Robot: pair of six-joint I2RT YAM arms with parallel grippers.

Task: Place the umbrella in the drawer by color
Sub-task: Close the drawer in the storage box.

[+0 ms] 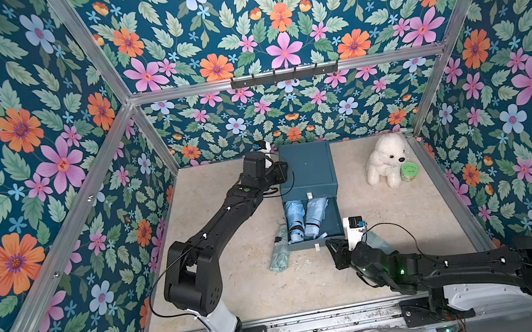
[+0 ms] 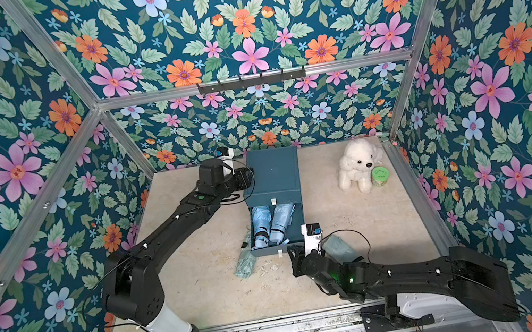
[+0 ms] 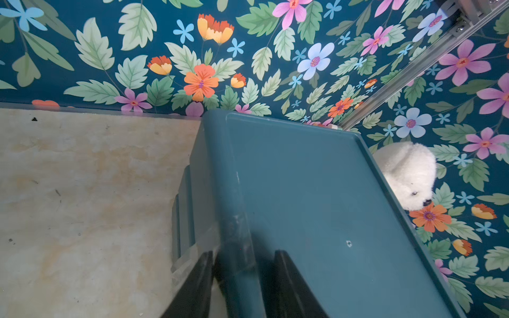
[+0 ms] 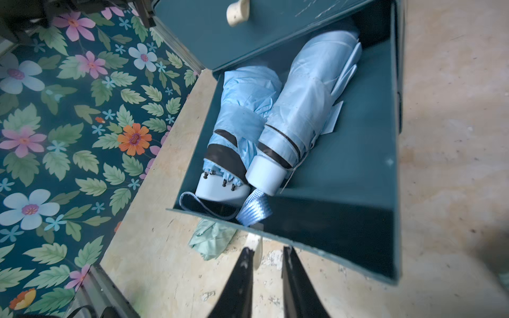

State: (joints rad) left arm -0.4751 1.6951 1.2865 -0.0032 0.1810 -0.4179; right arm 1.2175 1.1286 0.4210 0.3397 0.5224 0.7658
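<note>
The right gripper shows a narrow gap between its fingers with only bare surface in it. It holds nothing, and the drawer's cream knob sits just beside one fingertip, partly behind it. The left gripper stands partly open astride the upper side edge of the teal cabinet, one finger down the side wall and one over the top (whether either presses the plastic I cannot tell). The bottom drawer is pulled out, and two light blue umbrellas lie side by side in the half nearer the left arm, leaving the other half bare. A pale green umbrella lies on the tabletop, its end against the drawer's front corner. A second greenish folded bundle lies by the right wrist, partly hidden. Open tabletop spreads in front of the drawer and on the left arm's side of the cabinet. The left arm reaches long from its base to the cabinet's rear flank. The right arm lies low, its forearm pointing across to the drawer front.
</note>
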